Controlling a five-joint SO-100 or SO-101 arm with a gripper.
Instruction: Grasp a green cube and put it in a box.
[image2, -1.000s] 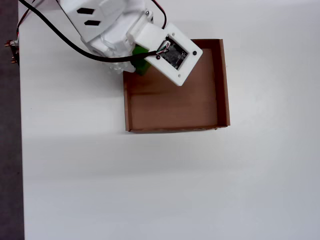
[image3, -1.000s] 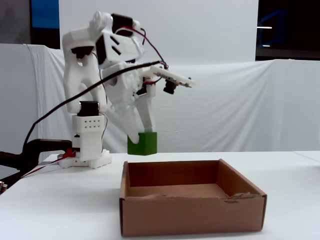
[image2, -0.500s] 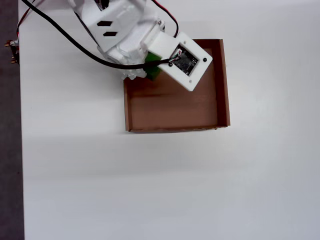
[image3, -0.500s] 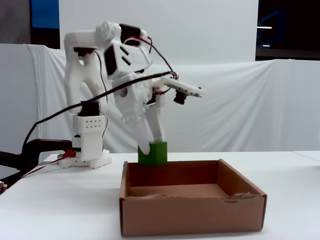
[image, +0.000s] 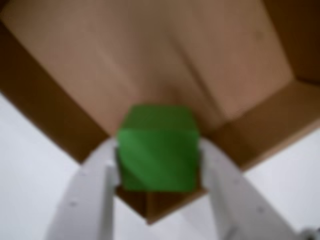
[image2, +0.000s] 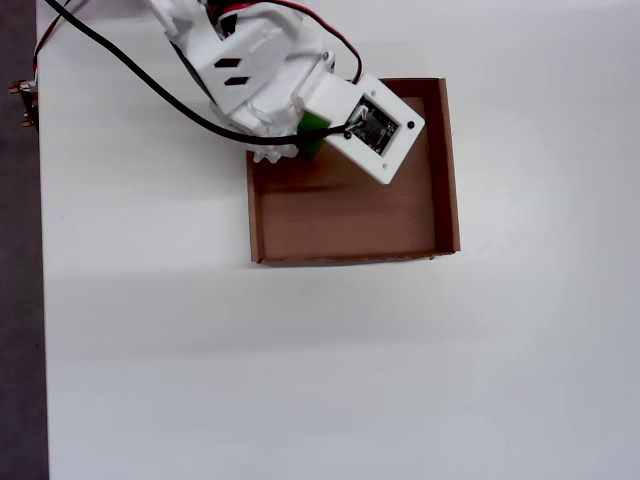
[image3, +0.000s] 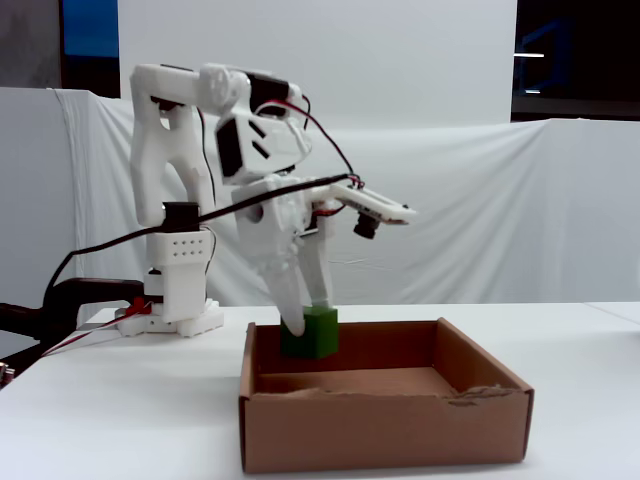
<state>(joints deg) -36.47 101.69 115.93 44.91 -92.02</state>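
Tool (image: 159, 165) grips green cube (image: 158, 149) above box (image3: 385, 428) on white table (image2: 300, 360)

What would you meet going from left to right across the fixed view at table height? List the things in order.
Arm base → green cube held in the gripper → box.

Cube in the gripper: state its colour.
Green; the cube shows best in the wrist view.
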